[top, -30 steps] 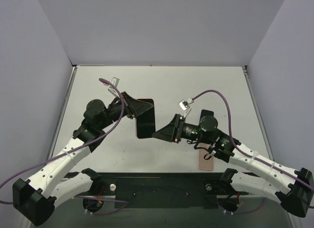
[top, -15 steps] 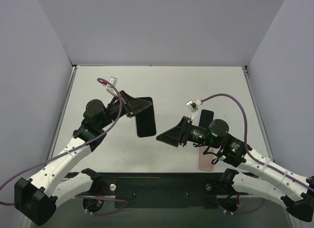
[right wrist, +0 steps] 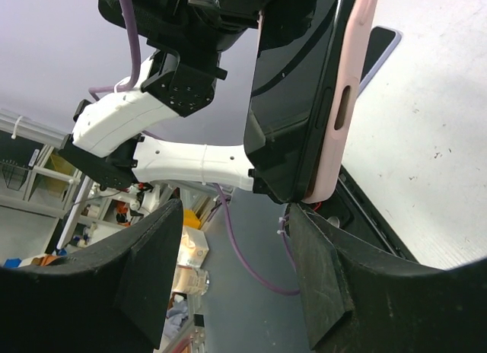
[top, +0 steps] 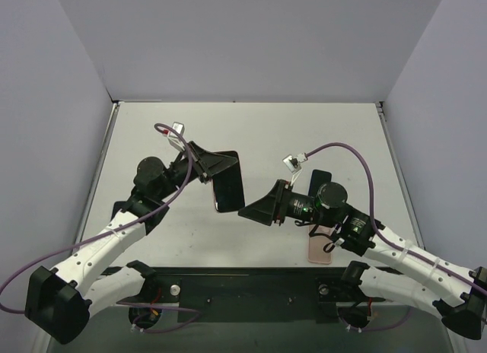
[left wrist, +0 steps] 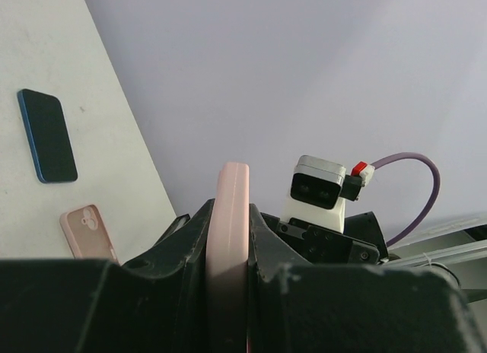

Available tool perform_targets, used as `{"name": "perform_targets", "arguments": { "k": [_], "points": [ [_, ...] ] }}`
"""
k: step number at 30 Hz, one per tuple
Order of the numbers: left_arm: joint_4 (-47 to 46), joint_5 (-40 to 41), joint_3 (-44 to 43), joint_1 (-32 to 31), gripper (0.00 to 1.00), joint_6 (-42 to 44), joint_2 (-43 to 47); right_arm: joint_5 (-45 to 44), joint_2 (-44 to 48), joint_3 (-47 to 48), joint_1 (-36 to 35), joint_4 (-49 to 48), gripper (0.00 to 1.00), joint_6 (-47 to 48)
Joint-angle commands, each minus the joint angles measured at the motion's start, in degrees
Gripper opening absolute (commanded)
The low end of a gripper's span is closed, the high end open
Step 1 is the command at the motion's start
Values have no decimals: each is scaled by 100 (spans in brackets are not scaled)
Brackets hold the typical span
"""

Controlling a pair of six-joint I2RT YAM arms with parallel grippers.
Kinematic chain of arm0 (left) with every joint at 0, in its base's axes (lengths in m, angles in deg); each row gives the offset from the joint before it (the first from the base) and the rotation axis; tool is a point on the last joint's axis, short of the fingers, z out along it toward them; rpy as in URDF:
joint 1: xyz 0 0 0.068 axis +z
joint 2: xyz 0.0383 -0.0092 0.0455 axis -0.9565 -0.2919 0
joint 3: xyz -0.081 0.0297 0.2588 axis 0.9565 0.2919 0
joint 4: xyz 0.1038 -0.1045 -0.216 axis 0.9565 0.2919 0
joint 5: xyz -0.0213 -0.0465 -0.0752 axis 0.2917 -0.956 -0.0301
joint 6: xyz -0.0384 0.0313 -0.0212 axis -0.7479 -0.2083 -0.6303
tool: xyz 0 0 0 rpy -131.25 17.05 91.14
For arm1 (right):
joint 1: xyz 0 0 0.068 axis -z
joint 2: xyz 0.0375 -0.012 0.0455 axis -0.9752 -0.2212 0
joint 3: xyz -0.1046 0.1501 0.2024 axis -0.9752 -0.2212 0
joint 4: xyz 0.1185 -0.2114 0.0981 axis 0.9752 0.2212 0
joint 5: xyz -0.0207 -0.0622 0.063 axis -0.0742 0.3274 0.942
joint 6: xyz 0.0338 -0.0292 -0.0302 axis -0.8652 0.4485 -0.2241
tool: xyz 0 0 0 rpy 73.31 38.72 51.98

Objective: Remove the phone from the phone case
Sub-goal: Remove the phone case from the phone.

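Pink phone case [left wrist: 232, 208] of soft rubbery material, with the black-screened phone [right wrist: 293, 87] seated inside it, is held off the white table [top: 152, 132] by the left gripper [top: 217, 169]. Its jaws are clamped on the case from both flat sides. In the left wrist view the two black fingers press against the case's thin pink edge, which stands upright between them. From above, the dark glass faces up and toward the right arm, with the cased phone hanging down from the left gripper toward the near edge.

The right gripper [right wrist: 236, 212] sits just below the phone's lower end with its jaws spread wide and nothing between them. In the right wrist view the lower corner of the case comes close to one black finger [right wrist: 319, 269]. Whether they touch cannot be told. The pink rim wraps the right side of the screen there, with an oval slot cut in it.

On the table behind the right arm lies a dark blue rectangular phone [left wrist: 47, 136], flat. Nearer the arm bases lies a second pink case with a camera cut-out [left wrist: 87, 231], also flat and apart from the blue phone. The right forearm partly covers it in the overhead view
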Motion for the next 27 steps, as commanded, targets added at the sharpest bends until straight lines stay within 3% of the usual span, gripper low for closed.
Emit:
{"name": "perform_targets", "arguments": {
  "k": [1, 6, 14, 21, 27],
  "points": [
    [-998, -139, -102, 5, 0, -416, 52, 67, -33, 273, -34, -493, 53, 2],
    [-1499, -157, 56, -4, 0, -820, 26, 49, -112, 229, -34, -651, 53, -50],
    [-1280, -210, 4, -127, 0, -645, 78, -64, -323, 299, -8, -1003, 52, -305],
    [-1500, -236, 13, -505, 0, -662, -36, -320, -525, 132, 387, -1537, 38, -717],
    [-1491, -219, -58, -760, 0, -592, -71, -205, -806, 202, 563, -1856, 33, -798]
  ]
}}
